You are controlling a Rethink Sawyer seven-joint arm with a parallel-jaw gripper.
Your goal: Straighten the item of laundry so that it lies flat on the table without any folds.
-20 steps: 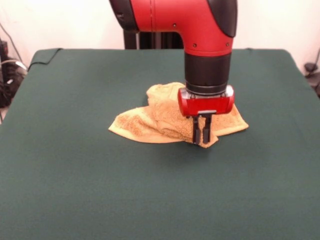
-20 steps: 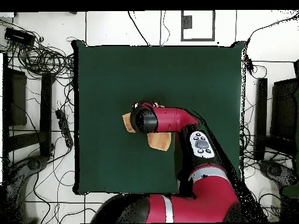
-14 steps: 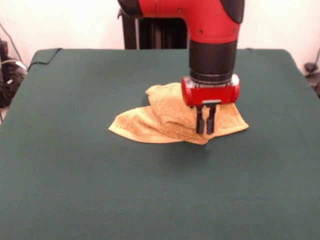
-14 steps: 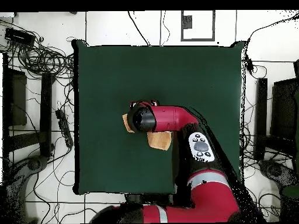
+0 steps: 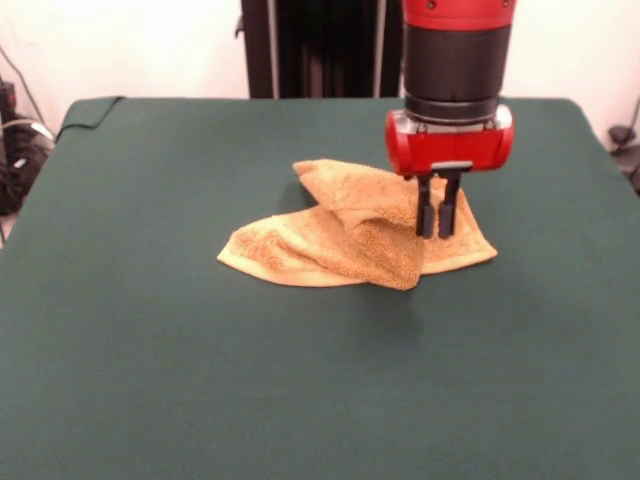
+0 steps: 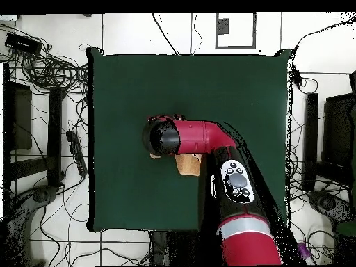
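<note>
One orange-tan terry towel (image 5: 350,240) lies crumpled near the middle of the dark green counter (image 5: 150,350), with nothing else resting on the cloth surface. From the front, the towel is far from flat: a thick fold runs across its middle, one flap is turned over on top of the rest, a rounded lobe spreads toward the left of the picture, and a pointed corner reaches out to the right. A raised ridge of fabric stands up at the far side of the heap. The red and black arm comes down from above, and its gripper (image 5: 437,215) hangs over the right part of the towel, with the two dark jaws pointing straight down. They stand close together with only a narrow slit between them, and a bit of the towel is caught between them; their tips are well above the counter, and the fabric is drawn up with them into a raised flap. In the overhead view the arm (image 6: 198,138) covers most of the towel (image 6: 186,164), so only a small tan patch shows beside the wrist, roughly central on the counter (image 6: 125,90), and the jaws themselves are hidden under the arm
</note>
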